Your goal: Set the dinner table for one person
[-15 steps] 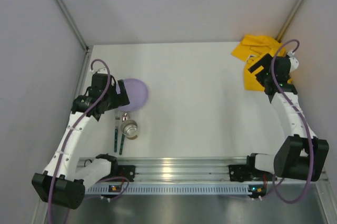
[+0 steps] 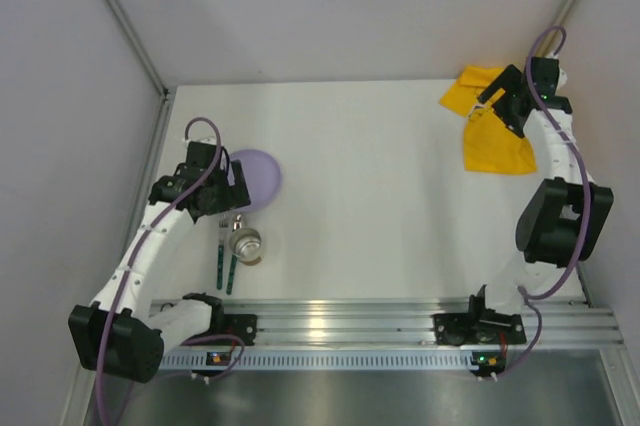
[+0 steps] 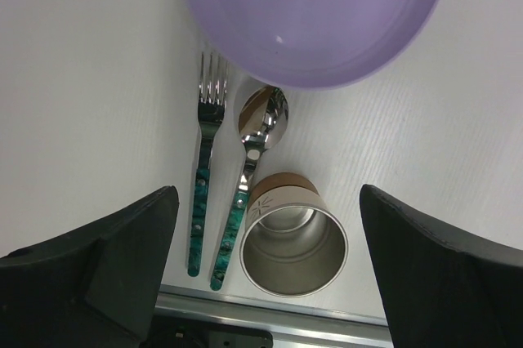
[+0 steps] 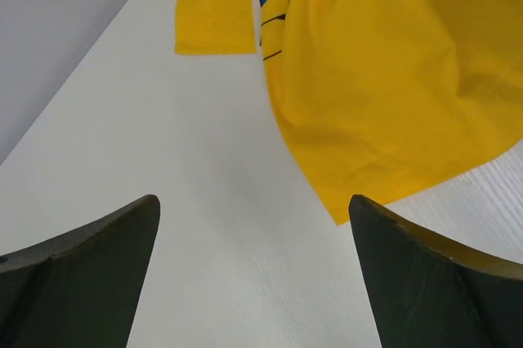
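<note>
left gripper point(image 2: 226, 189) wide open, empty, above fork point(image 3: 204, 168), spoon point(image 3: 249, 168), cup point(image 3: 294, 238) | right gripper point(image 2: 490, 106) wide open, empty, above cloth point(image 4: 376, 78)

A: How do they look?
B: The white-linked, black-jointed left arm point(image 2: 140, 246) and its matching right arm point(image 2: 562, 149) each carry a looping purple cable point(image 2: 200, 121)
A: And the fingers?
B: Broad matte black wedge fingers point(image 3: 98, 270) with rounded edges

Plain grey walls point(image 2: 330, 6), 2 slanting metal corner posts point(image 2: 120, 16), soft even light.
</note>
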